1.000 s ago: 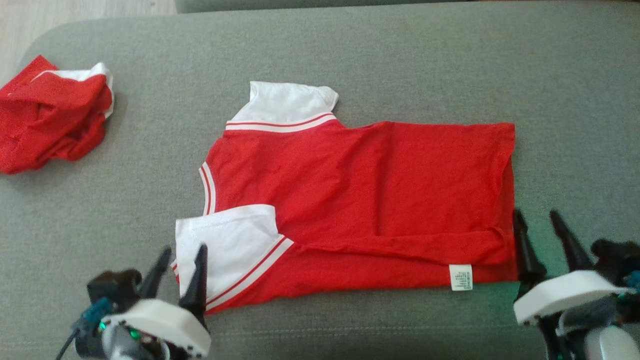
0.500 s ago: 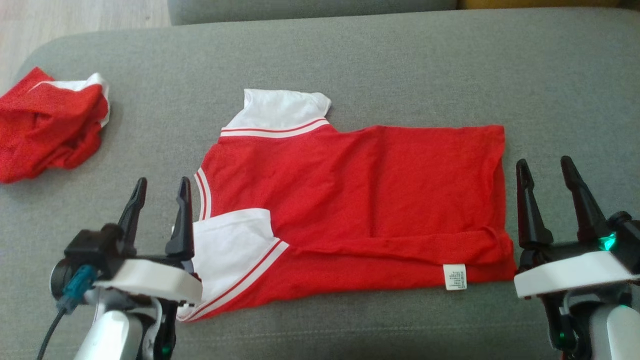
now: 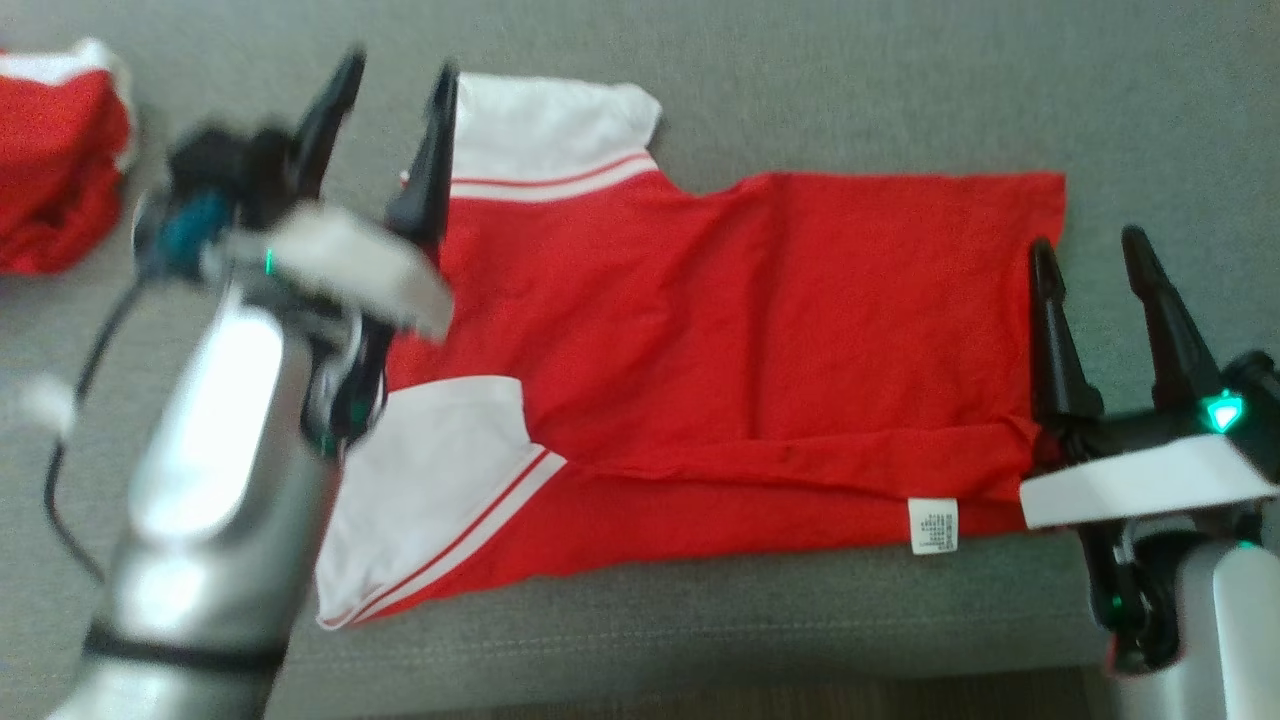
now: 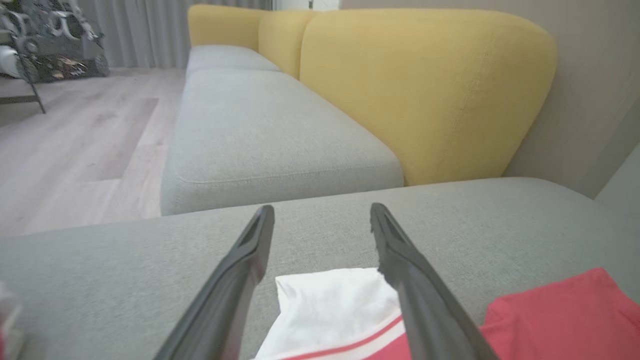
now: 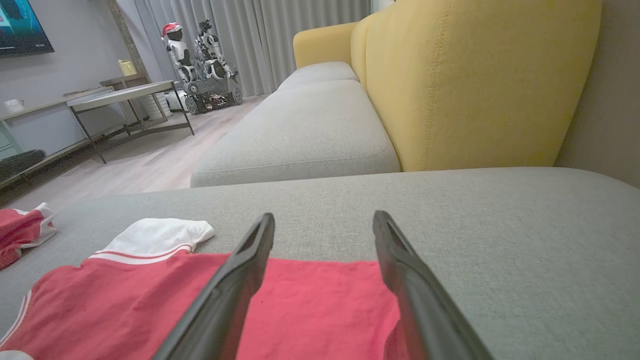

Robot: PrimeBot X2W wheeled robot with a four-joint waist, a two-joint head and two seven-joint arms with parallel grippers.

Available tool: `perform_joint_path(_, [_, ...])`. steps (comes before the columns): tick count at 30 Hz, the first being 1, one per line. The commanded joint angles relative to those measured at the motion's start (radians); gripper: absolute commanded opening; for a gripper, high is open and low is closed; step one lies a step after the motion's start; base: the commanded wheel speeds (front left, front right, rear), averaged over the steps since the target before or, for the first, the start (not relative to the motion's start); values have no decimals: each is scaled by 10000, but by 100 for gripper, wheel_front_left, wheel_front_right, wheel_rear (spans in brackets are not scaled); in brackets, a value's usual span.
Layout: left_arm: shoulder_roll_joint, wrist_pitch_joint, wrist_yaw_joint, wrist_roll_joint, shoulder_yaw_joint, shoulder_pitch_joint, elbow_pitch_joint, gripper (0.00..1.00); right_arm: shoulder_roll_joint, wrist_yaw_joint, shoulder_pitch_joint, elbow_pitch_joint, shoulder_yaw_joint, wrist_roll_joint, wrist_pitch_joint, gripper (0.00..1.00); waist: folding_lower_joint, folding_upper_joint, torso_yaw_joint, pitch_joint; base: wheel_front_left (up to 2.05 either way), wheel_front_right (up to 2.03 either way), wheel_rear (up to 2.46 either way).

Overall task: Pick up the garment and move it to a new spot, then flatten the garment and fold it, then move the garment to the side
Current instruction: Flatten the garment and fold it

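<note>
1. Garment position. The garment, a red shirt with white sleeves, lies flat on the grey seat cushion. Its neck end points to my left and its hem to my right. A strip along the near long edge is folded over. A white care label shows on the near edge, close to the hem.

2. Left gripper. My left gripper is released: the two fingers stand spread apart with nothing between them but air. It is at the far sleeve. In the left wrist view the white sleeve lies on the cushion between the two fingers. The head view is blurred around this arm, so I cannot tell whether the inner finger touches the cloth or only passes above it.

3. Right gripper. My right gripper is likewise released and holds nothing. It is at the hem end of the garment. The inner finger sits just at the hem edge and the outer finger is over bare cushion.

4. Surroundings. A second red and white garment lies crumpled at the far left of the cushion, well apart from the first. A yellow backrest rises beyond the cushion.
</note>
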Motion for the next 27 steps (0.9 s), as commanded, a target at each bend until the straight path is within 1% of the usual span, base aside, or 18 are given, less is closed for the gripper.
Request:
perform_joint_path(1, [165, 45, -77, -51, 279, -574, -15, 100, -79, -9, -293, -360, 266, -29, -28, 100, -1, 0, -176, 583, 0, 0, 0])
perform_joint_path(4, [-81, 181, -387, -185, 212, -1811, 1521, 100, -79, -9, -583, -256, 409, -36, -77, 100, -1, 0, -387, 987, 0, 0, 0])
perform_joint_path(7, [-202, 288, -596, -312, 220, -2742, 3129, 100, -79, -9, -827, -106, 561, -2, -162, 100, -1, 0, -629, 1268, 0, 0, 0])
perform_joint_path(13, [-361, 571, -810, -561, 243, -3852, 5848, 100, -79, -9, -961, 249, 585, 152, -328, 100, -1, 0, -881, 1501, 0, 0, 0])
perform_joint_path(14, [-414, 672, -857, -629, 231, -4084, 6525, 100, -79, -9, -969, 351, 583, 191, -382, 100, -1, 0, -920, 1521, 0, 0, 0])
perform_joint_path(16, [-485, 756, -940, -728, 220, -4279, 7071, 100, -79, -9, -994, 448, 572, 211, -416, 100, -1, 0, -950, 1520, 0, 0, 0])
perform_joint_path(17, [-525, 751, -996, -768, 194, -4363, 7269, 57, -79, -9, -1009, 490, 543, 218, -431, 100, -1, 0, -959, 1513, 0, 0, 0])
perform_joint_path(18, [-555, 677, -1042, -770, 147, -4446, 7417, 1, -79, -9, -1029, 525, 495, 233, -438, 100, -1, 0, -954, 1502, 0, 0, 0])
perform_joint_path(23, [-629, -53, -1135, -731, 14, -4768, 7894, 0, -79, -9, -1347, 812, 147, 249, -349, 100, -1, 0, -847, 1357, 0, 0, 0])
perform_joint_path(27, [-686, -700, -1190, -735, -51, -5028, 8062, 0, -79, -9, -1973, 1295, -182, 49, -121, 100, -1, 0, -674, 1238, 0, 0, 0])
